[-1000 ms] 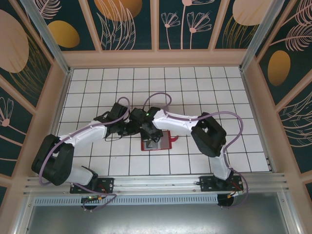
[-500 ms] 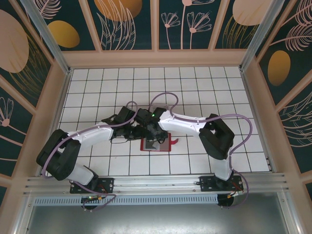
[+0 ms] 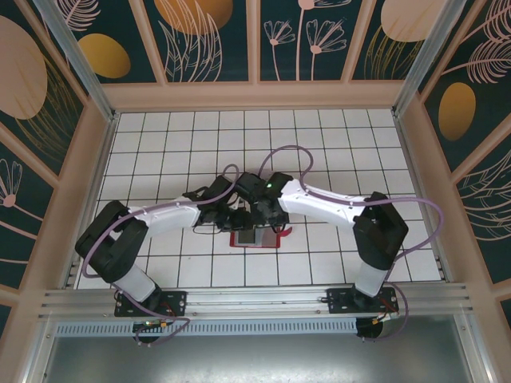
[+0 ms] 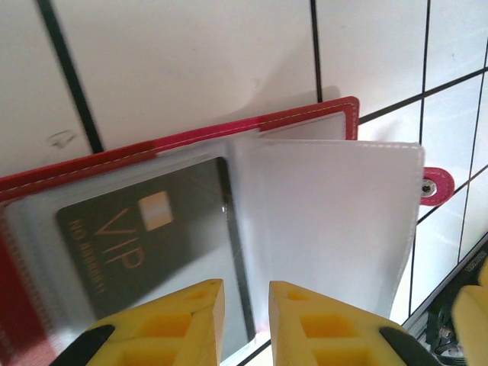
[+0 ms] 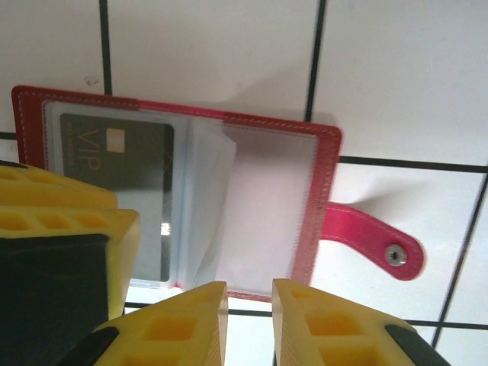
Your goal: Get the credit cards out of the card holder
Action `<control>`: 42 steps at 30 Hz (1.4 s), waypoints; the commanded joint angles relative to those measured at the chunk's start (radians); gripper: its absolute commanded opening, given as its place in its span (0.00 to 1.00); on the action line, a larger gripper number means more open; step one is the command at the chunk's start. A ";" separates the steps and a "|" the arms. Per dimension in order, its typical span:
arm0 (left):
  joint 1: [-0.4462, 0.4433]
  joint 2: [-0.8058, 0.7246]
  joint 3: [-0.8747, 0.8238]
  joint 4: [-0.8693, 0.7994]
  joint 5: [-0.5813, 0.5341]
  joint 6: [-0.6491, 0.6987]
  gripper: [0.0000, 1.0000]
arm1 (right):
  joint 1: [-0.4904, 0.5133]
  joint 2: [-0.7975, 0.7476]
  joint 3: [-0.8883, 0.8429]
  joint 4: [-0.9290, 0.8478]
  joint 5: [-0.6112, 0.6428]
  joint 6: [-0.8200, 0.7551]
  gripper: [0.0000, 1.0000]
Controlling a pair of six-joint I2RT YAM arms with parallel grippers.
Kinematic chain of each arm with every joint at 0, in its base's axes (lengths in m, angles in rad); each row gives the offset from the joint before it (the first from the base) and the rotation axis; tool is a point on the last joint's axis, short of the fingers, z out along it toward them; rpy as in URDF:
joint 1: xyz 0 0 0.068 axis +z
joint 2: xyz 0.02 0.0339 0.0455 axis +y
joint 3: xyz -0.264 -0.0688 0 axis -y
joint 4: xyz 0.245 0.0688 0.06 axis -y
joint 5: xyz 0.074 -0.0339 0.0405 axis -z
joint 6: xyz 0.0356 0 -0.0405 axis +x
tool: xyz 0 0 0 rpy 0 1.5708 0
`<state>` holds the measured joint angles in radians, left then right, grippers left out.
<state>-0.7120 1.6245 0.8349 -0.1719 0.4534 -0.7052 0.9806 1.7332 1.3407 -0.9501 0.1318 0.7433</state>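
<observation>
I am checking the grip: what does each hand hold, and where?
Left hand: unclear; its fingers sit over a clear sleeve of the holder. Right hand: nothing seen held.

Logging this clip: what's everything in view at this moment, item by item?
card holder: one, red, lying open at the table's centre
credit card: one seen, dark with gold VIP lettering, behind clear plastic in the pocket away from the tab
clear sleeves: a few, transparent, lifted at the holder's middle
closing tab: one, red with a metal snap, flat on the tiles beside the holder
table: one, white tiles with dark grid lines
walls: dark teal floral panels in pale frames, around the table
arms: two, white and black with purple cables, reaching in from the near edge
left gripper: yellow fingers, narrow gap, over the card's edge
right gripper: yellow fingers, narrow gap, at the holder's edge
</observation>
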 commanded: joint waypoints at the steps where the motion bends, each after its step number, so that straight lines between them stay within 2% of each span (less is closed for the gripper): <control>1: -0.025 0.033 0.044 0.011 0.022 -0.011 0.24 | -0.025 -0.058 -0.026 -0.048 0.063 0.030 0.24; 12: -0.068 0.084 0.119 -0.022 0.009 -0.001 0.24 | -0.062 -0.105 -0.071 -0.014 0.037 0.018 0.24; 21: -0.057 0.044 0.102 -0.104 -0.108 0.028 0.24 | -0.086 -0.112 -0.183 0.211 -0.164 0.001 0.23; 27: 0.015 -0.016 0.018 -0.104 -0.120 0.024 0.23 | -0.095 -0.079 -0.246 0.336 -0.262 0.004 0.23; 32: 0.067 -0.058 -0.033 -0.118 -0.124 0.039 0.23 | -0.099 -0.037 -0.284 0.389 -0.276 0.005 0.22; 42: 0.074 -0.045 -0.055 -0.113 -0.090 0.049 0.23 | -0.142 -0.004 -0.382 0.424 -0.248 -0.002 0.20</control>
<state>-0.6430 1.5845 0.7902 -0.2665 0.3412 -0.6807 0.8558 1.7126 0.9871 -0.5404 -0.1337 0.7399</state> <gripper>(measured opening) 0.230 0.199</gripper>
